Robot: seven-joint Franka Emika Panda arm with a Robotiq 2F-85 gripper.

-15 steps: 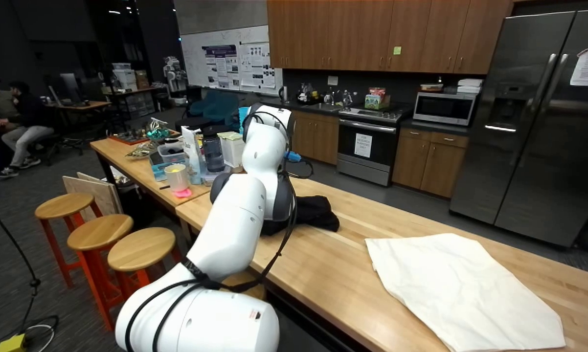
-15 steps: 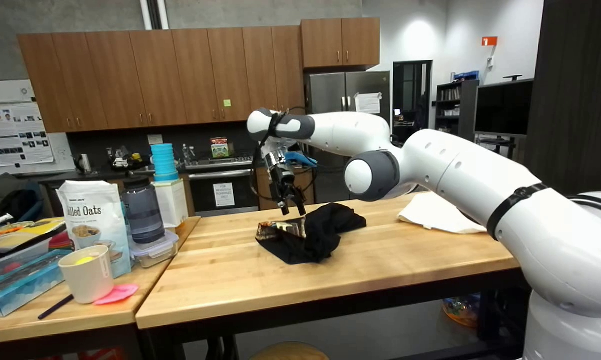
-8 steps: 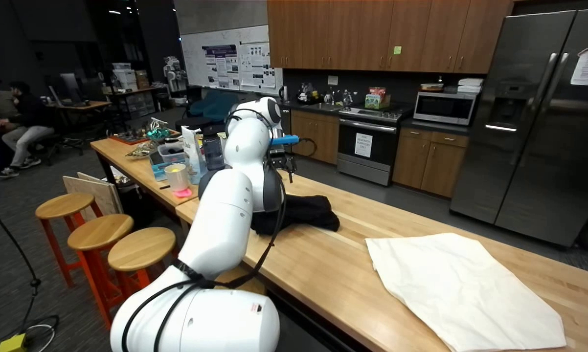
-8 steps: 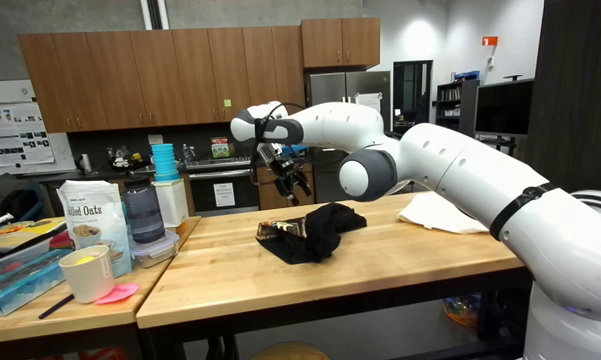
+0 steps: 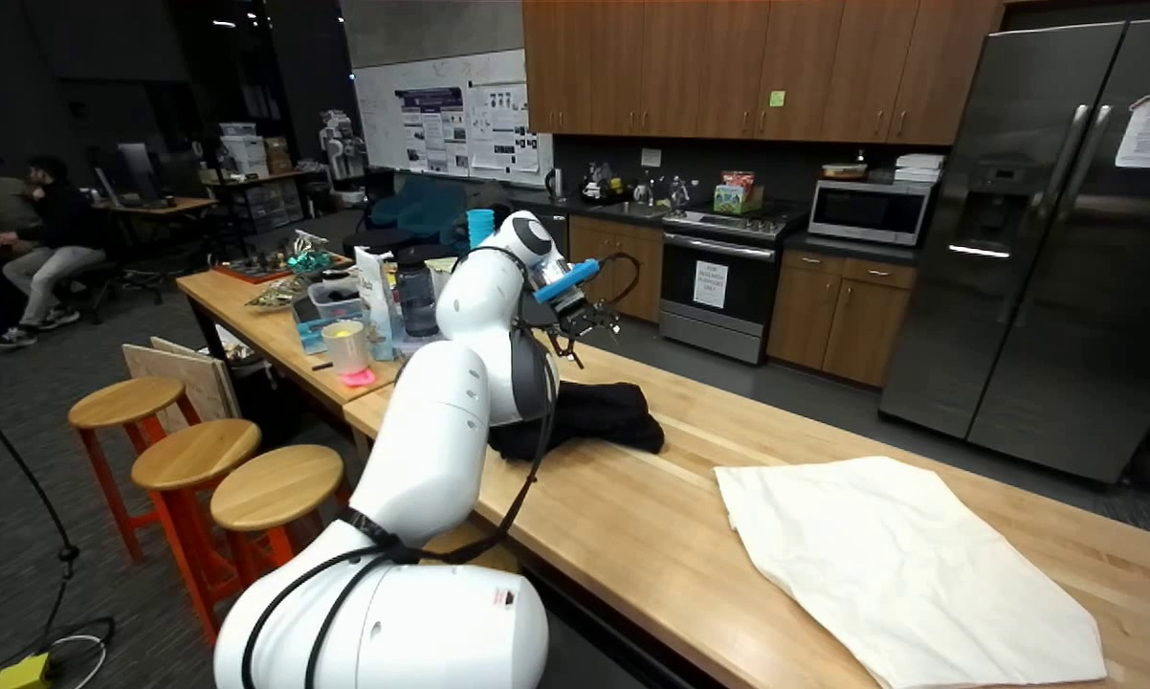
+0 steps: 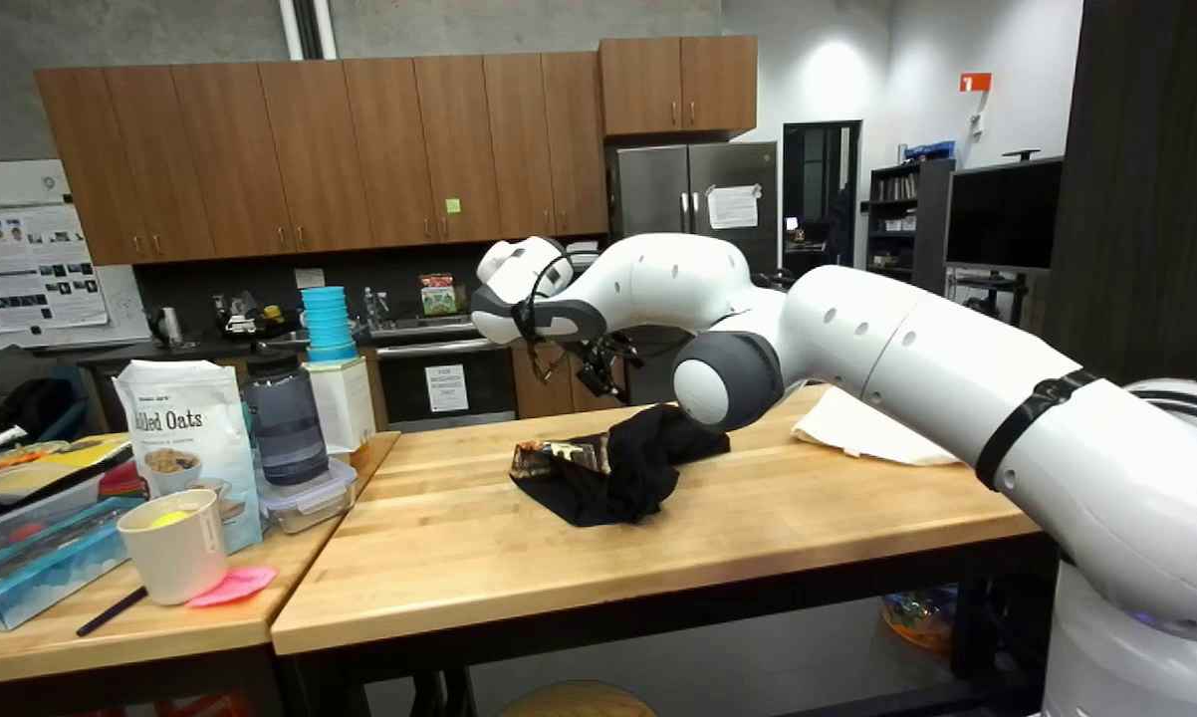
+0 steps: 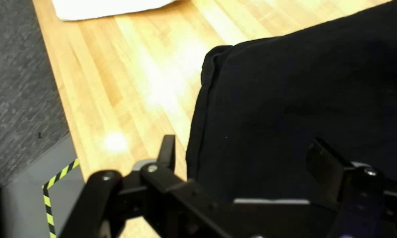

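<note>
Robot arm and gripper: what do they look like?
The arm is white and rounded, with dark grey joint covers, a black strap and black cables. A small label on it is unreadable. A bright blue part sits by the gripper, which is black and two-fingered, with silvery screw heads.

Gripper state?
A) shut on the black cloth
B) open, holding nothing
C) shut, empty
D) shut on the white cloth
B: in the wrist view the gripper has its fingers wide apart with nothing pinched between them, and the black cloth lies on the table in both exterior views.
</note>
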